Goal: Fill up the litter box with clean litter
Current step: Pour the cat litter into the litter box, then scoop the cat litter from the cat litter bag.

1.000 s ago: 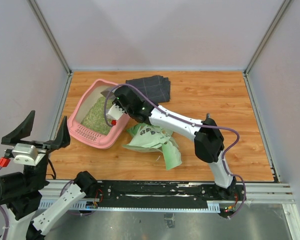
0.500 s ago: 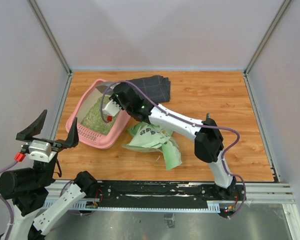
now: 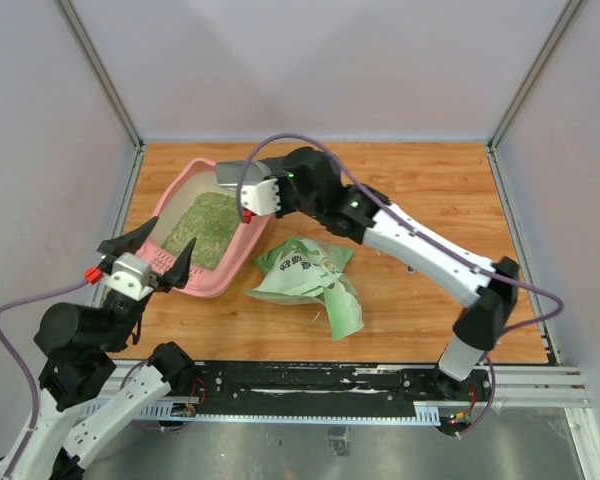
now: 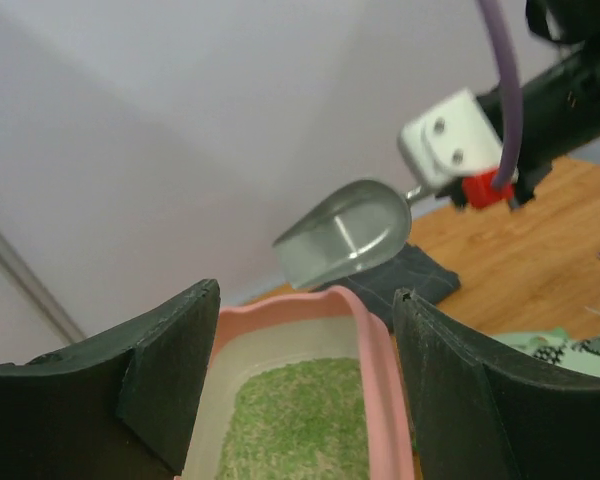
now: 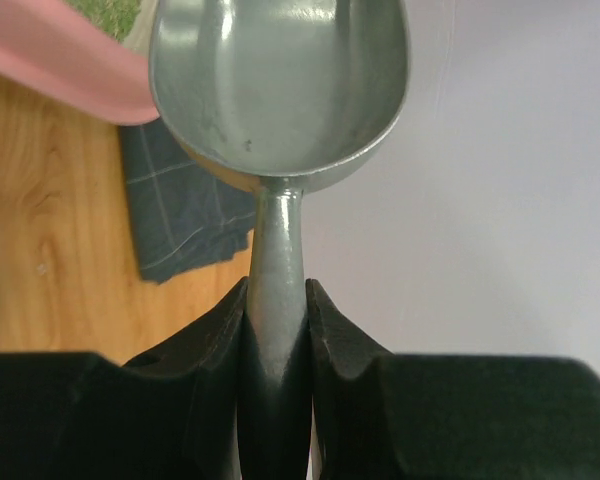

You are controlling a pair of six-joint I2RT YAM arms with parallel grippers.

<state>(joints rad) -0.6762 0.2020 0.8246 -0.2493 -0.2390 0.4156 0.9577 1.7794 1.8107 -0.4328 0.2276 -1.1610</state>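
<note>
The pink litter box [image 3: 216, 281] lies at the table's left with greenish clean litter [image 3: 202, 225] spread in it. My right gripper [image 3: 248, 192] is shut on the handle of a grey metal scoop [image 3: 230, 179], which hangs over the box's far right rim. In the right wrist view the scoop [image 5: 280, 80] is empty, its handle pinched in the gripper [image 5: 278, 320]. My left gripper [image 3: 152, 255] hangs open at the box's near end. Its view looks between the fingers [image 4: 305, 380] at the litter [image 4: 300, 415], the pink rim [image 4: 375, 340] and the scoop [image 4: 345, 232].
A green-and-white printed bag [image 3: 310, 280] lies crumpled right of the box. A dark grey folded cloth [image 3: 310, 165] lies right of the box's far end, partly under my right arm. Grey walls close in the left, back and right sides.
My right arm has lifted the scoop up out of the box to its far rim. My left arm has swung in toward the box's near end, with its jaws a little narrower.
</note>
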